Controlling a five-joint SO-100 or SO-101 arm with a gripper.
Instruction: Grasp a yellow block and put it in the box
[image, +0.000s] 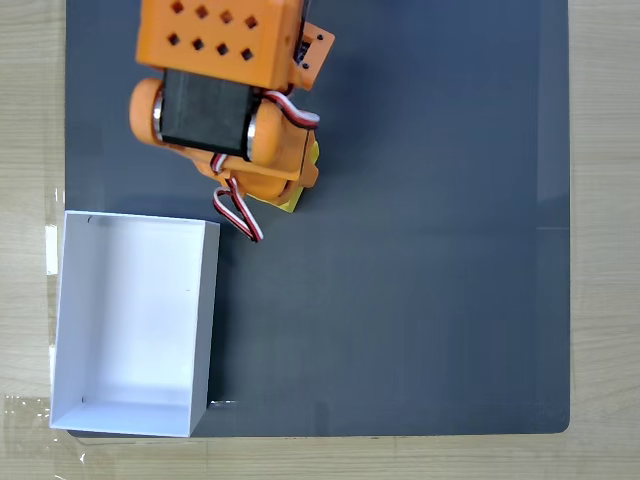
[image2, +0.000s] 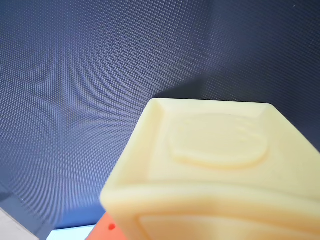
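An orange plastic arm (image: 225, 90) hangs over a dark mat (image: 420, 280) on the pale wood surface (image: 605, 250). The yellow block (image: 296, 203) peeks from beneath it, just above and right of the white thin-walled box (image: 210, 310) in the fixed view. The wrist view shows the block (image2: 220, 170) close up, smooth with a round raised stud, over the mat's fine woven texture. How far the jaws are open cannot be told.

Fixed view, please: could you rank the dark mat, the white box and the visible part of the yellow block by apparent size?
1. Dark mat, largest.
2. White box.
3. Yellow block, smallest; the orange arm above hides most of it, leaving just a sliver.
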